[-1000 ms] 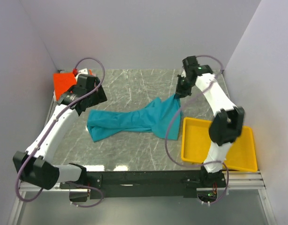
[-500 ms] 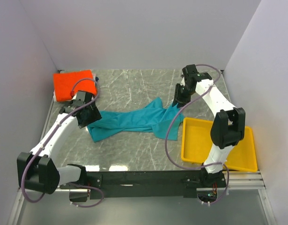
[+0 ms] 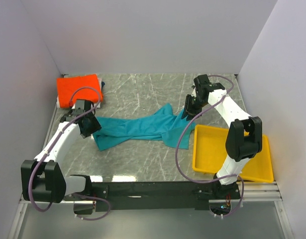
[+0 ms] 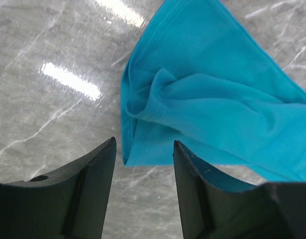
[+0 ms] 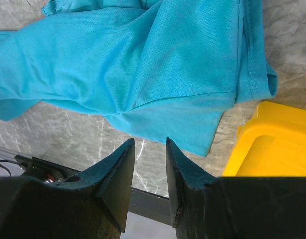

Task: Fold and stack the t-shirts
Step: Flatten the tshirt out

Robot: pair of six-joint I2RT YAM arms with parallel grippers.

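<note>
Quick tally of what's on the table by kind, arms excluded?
T-shirts, soft cloth: 2 (teal-blue t-shirt lying crumpled mid-table; orange-red t-shirt folded in the far left corner)
Trays: 1 (rigid yellow plastic tray, near right)
Total: 3

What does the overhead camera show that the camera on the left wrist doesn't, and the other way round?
Only the overhead view shows the orange-red t-shirt in the far-left corner, the yellow tray and the right end effector. Only the left wrist view shows, close up, the bunched hem of the teal t-shirt, just ahead of the open left end effector. Both show that shirt lying rumpled on the marble table.
</note>
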